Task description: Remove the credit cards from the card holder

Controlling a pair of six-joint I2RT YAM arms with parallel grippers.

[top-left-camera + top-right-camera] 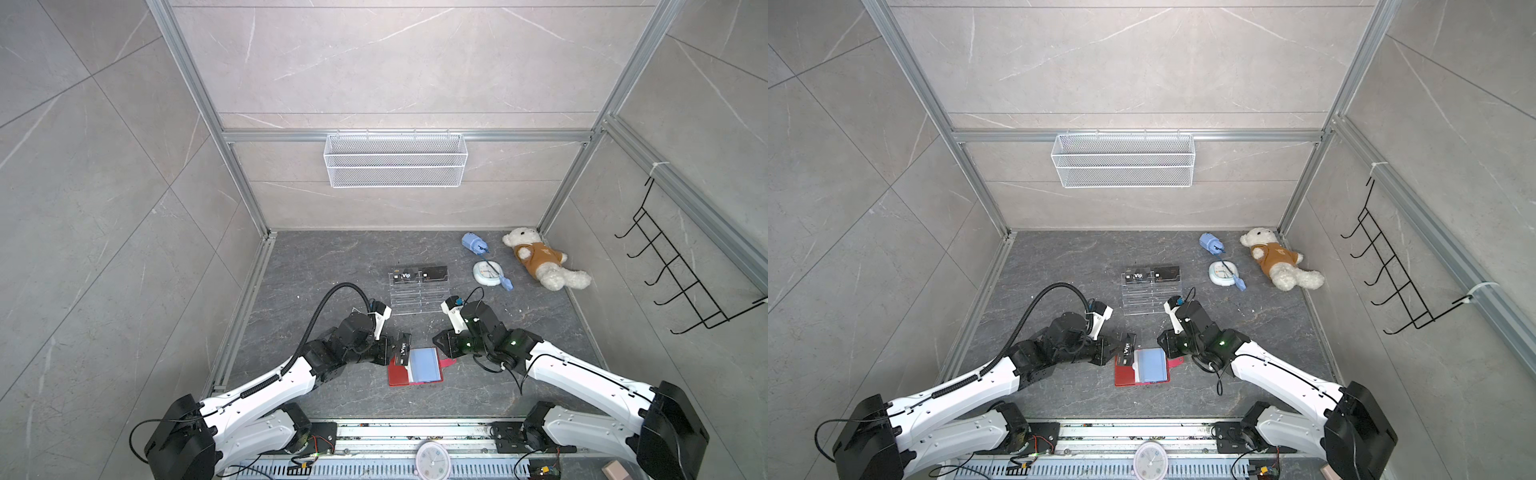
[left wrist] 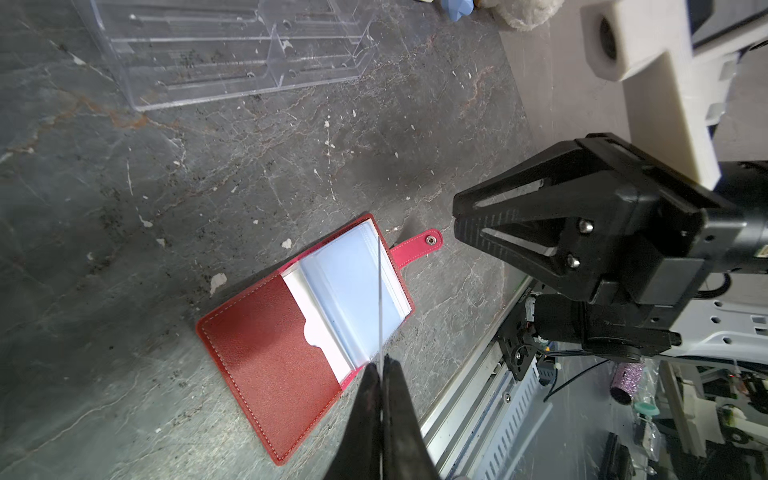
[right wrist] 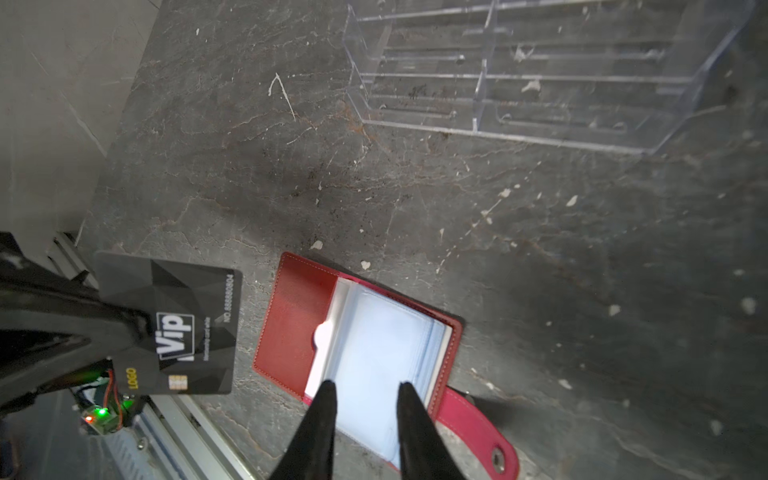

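- Two grippers facing each other across the open card holder (image 1: pixel 398 376), near the front middle of the table (image 1: pixel 332 270).
- Left gripper (image 1: pixel 394 348): pinched tight on one end of a black Vip card (image 3: pixel 187 332), which appears edge-on as a thin line in the left wrist view.
- Black Vip card: lifted off the table, tilted, at the left edge of the card holder and clear of its sleeves; white lettering and chip visible in the right wrist view.
- Right gripper (image 3: pixel 364 384): fingers (image 3: pixel 324 415) parted a little, with nothing between them; tips poised over the pale blue sleeves (image 3: pixel 382 345), contact not discernible.
- Card holder: red, lying open and flat on the table between the two grippers; left cover bare, sleeves stacked on the right half, snap tab (image 3: pixel 478 424) stretched out toward the right arm.
- Clear acrylic stand (image 1: pixel 419 297): just behind the card holder and apart from it; second Vip card (image 1: pixel 405 276) and plain black card (image 1: pixel 434 273) side by side in its rearmost tier.
- Far right corner of the table: teddy bear (image 1: pixel 536 257) in a brown shirt, lying down; round white dial (image 1: pixel 486 272) and blue gadget (image 1: pixel 471 242) close beside it.
- Back wall: white wire basket (image 1: pixel 395 160).
- Right wall: black hook rack (image 1: pixel 681 270).
- Front rail, between the arm bases: pink round clock (image 1: pixel 432 459).
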